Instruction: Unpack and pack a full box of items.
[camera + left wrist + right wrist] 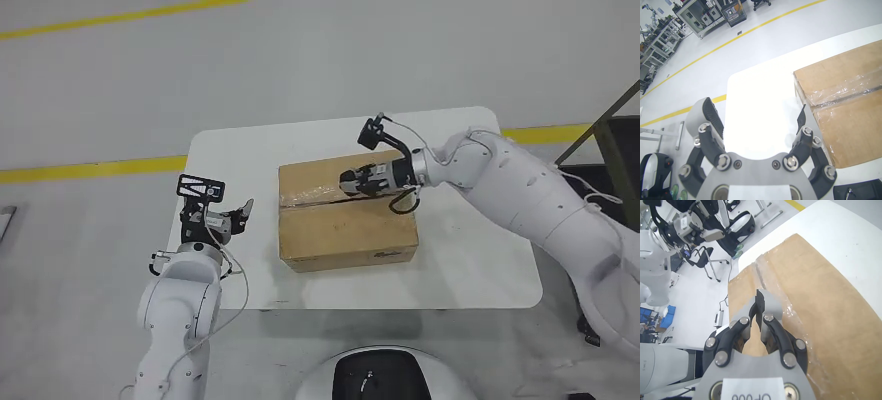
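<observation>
Taped-shut brown cardboard box sits mid table, long side running left-right. The right gripper is closed over the seam, maybe pinching tape; the left gripper is wide open beside the box.

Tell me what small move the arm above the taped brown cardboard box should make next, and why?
Probably the right pincer should lower its shut tips onto the clear tape strip and drag along it to split the seam. The brown cardboard box is sealed shut, that pincer sits right over the tape, and the open left pincer beside the box holds nothing.
</observation>
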You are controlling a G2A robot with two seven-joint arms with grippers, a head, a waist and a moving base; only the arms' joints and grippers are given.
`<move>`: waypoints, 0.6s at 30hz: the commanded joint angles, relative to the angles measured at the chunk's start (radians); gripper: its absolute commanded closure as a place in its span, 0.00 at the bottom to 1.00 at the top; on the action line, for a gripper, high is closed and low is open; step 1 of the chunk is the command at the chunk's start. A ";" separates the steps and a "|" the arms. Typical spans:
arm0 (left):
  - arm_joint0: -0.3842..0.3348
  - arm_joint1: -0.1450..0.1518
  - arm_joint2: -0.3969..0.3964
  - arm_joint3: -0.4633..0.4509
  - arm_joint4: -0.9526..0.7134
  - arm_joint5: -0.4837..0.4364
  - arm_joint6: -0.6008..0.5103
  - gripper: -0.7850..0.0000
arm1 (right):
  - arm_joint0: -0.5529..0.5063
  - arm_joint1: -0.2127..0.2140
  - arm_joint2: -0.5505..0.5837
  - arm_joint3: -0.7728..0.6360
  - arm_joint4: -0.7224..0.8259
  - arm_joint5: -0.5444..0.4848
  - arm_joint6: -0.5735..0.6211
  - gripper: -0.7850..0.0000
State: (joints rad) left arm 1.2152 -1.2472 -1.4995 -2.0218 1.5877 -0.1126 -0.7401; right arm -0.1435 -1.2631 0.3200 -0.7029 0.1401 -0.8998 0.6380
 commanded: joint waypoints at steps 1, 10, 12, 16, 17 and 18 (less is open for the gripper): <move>0.000 0.000 0.000 0.000 0.000 0.000 0.000 0.00 | 0.014 -0.007 0.013 0.038 -0.019 -0.004 -0.024 1.00; 0.000 0.000 0.000 0.000 0.000 0.000 0.000 0.00 | 0.014 -0.066 0.002 0.105 -0.131 0.014 -0.057 1.00; 0.000 0.000 0.000 0.000 0.000 0.000 0.000 0.00 | 0.010 -0.082 0.000 0.117 -0.129 0.003 -0.052 1.00; 0.000 0.000 0.000 0.000 0.000 0.000 0.000 0.00 | 0.008 -0.108 0.000 0.150 -0.120 -0.022 -0.022 1.00; 0.000 0.000 0.000 0.000 0.000 0.000 0.000 0.00 | 0.008 -0.113 0.001 0.157 -0.116 -0.029 -0.012 1.00; 0.000 0.000 0.000 0.000 0.000 0.000 0.000 0.00 | 0.009 -0.118 0.001 0.163 -0.115 -0.039 0.000 1.00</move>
State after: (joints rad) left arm 1.2152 -1.2472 -1.4995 -2.0218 1.5877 -0.1126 -0.7401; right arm -0.1355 -1.3766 0.3210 -0.5458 0.0234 -0.9298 0.6265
